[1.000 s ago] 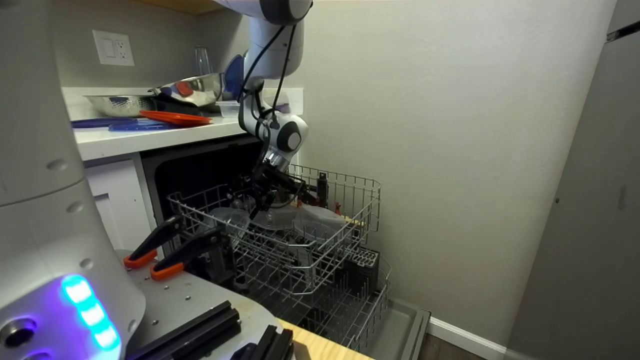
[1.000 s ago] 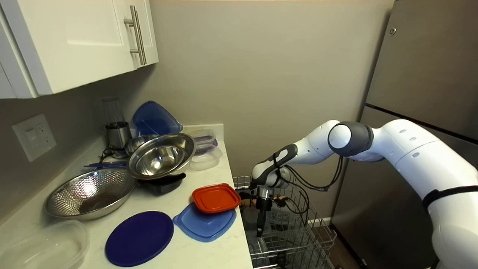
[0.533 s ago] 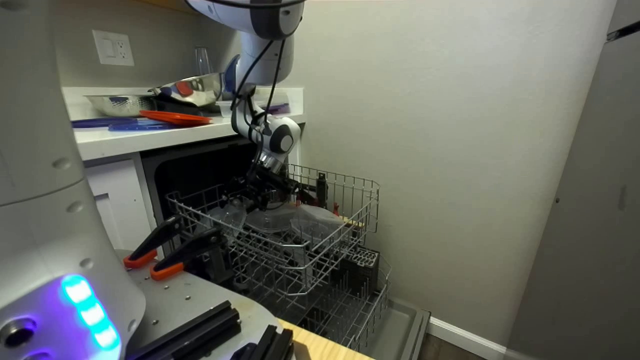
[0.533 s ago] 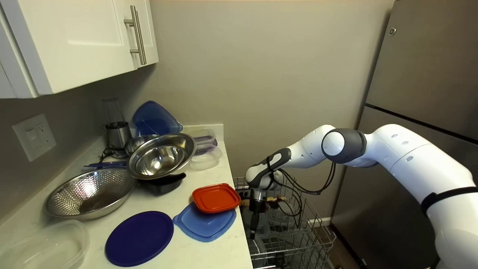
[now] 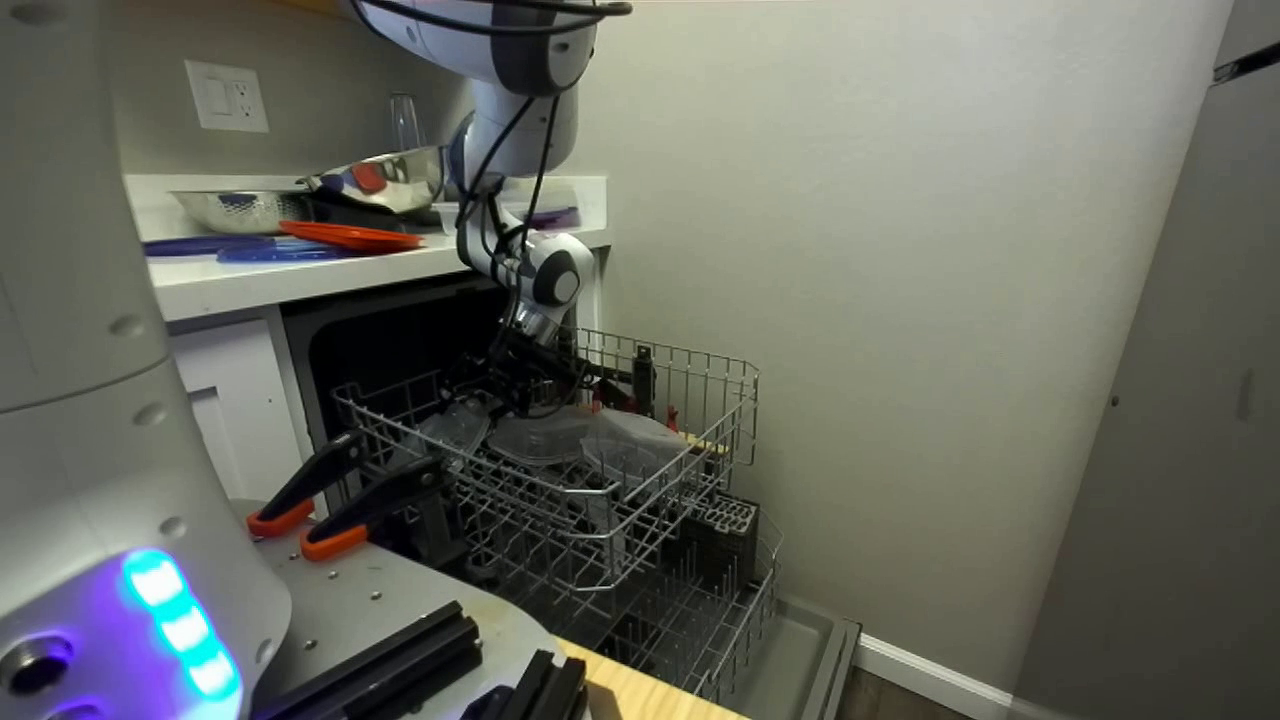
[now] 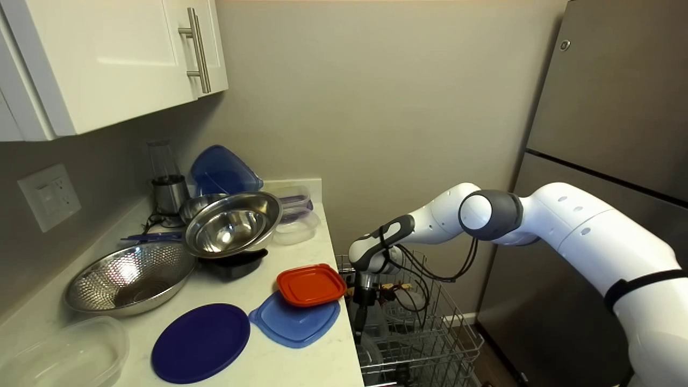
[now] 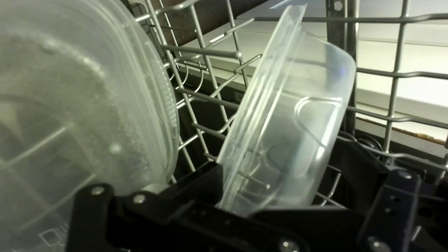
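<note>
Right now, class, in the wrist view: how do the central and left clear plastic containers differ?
The central container stands tilted, nearly edge-on; the left container shows a broad face. The left container looks speckled; the central container looks clearer. The central container is between the open fingers, the left container outside. Both are in the upper dishwasher rack.

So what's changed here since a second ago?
The white robot arm and its black two-finger gripper shifted left in an exterior view, toward the white countertop. Nothing visibly gripped or released; in the wrist view a clear plastic container shows between open jaws. The red square plastic lid and round dark-blue plastic lid stayed put.
</note>
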